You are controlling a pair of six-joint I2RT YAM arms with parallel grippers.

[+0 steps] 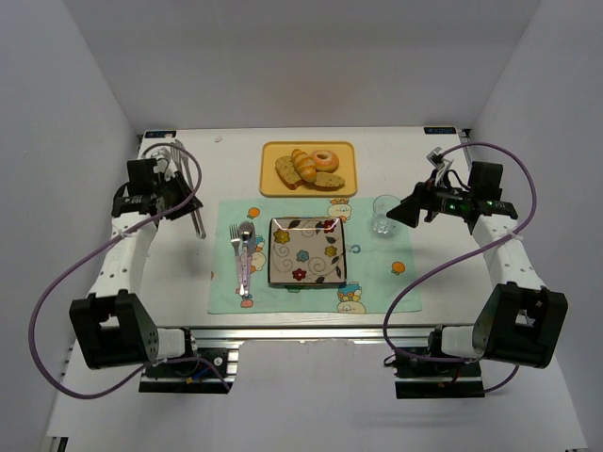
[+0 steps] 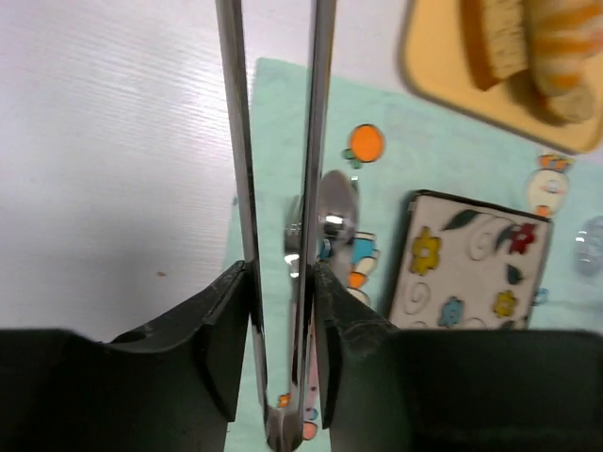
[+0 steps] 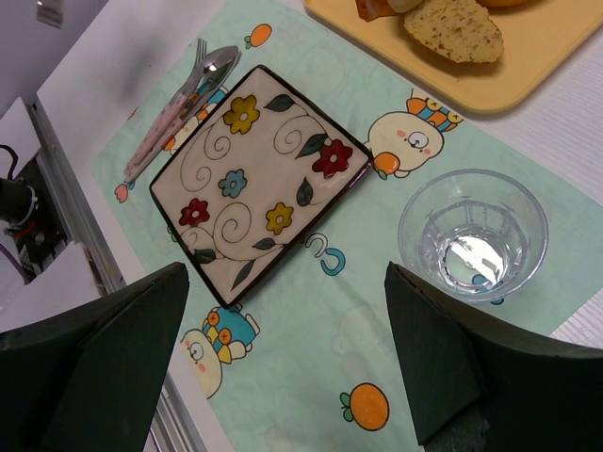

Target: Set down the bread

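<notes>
The bread, a golden-yellow croissant (image 1: 303,166), lies on the yellow tray (image 1: 273,153) between brown speckled slices and an iced donut (image 1: 326,160). It also shows in the left wrist view (image 2: 563,38). My left gripper (image 1: 172,193) is at the table's left, well away from the tray, and is partly open around metal tongs (image 1: 195,212). In the left wrist view the jaws (image 2: 283,311) touch both tong arms (image 2: 237,141) near their hinge. My right gripper (image 1: 407,213) is open and empty (image 3: 283,367), hovering by the glass over the mat's right side.
A square floral plate (image 1: 307,250) sits on a green placemat (image 1: 377,282) in the middle. A fork and a spoon (image 1: 244,252) lie left of the plate. A clear glass (image 1: 384,214) stands right of it, also seen in the right wrist view (image 3: 471,235).
</notes>
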